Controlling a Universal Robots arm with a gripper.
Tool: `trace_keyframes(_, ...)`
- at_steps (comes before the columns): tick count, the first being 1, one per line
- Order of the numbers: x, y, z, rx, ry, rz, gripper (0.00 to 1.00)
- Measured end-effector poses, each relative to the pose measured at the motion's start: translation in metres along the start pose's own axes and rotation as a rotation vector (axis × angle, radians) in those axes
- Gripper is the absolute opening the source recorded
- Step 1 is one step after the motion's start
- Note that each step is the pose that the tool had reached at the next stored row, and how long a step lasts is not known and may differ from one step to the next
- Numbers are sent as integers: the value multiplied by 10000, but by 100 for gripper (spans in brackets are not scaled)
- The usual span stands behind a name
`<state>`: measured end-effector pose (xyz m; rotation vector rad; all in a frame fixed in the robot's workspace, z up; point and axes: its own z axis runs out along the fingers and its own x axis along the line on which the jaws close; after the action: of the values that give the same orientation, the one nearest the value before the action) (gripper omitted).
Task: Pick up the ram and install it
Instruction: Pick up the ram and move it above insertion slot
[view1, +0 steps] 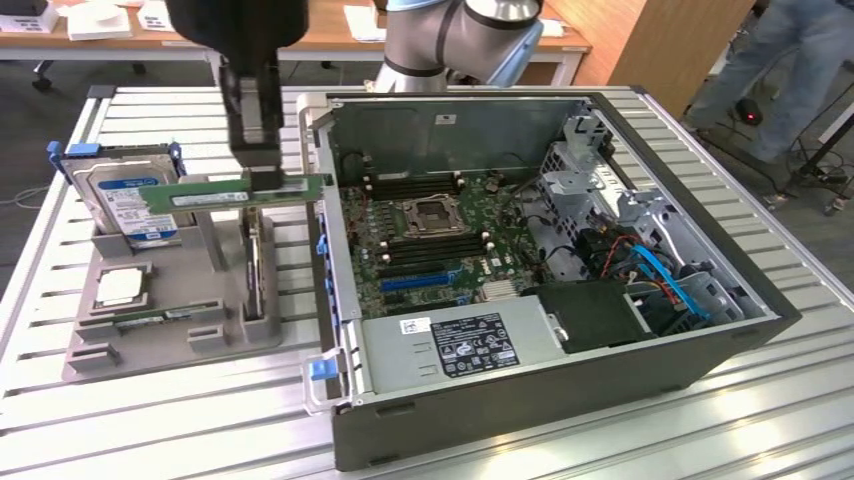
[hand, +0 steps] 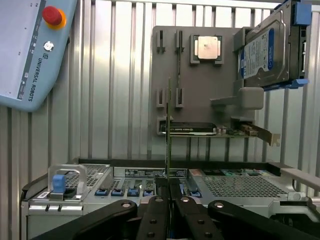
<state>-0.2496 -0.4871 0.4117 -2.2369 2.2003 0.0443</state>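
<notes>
Pincer (hand: 170, 196): clamped on ram (view1: 247, 193), held level in the air between tray (view1: 200, 345) and case (view1: 534, 415), one end over case wall. Handling, by judgement: keep grip firm, stick level, edge clear of wall, parallel to slots (view1: 400, 187).

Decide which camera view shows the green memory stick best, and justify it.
The exterior view: the memory stick shows its long green side and pale sticker, held by the gripper above the grey rack beside the computer case. The wrist view sees it edge-on, a thin line rising from between the gripper's fingers.
</notes>
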Motion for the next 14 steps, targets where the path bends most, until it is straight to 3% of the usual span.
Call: trace_keyframes(14,8,-468,-8,1,0,-1,11)
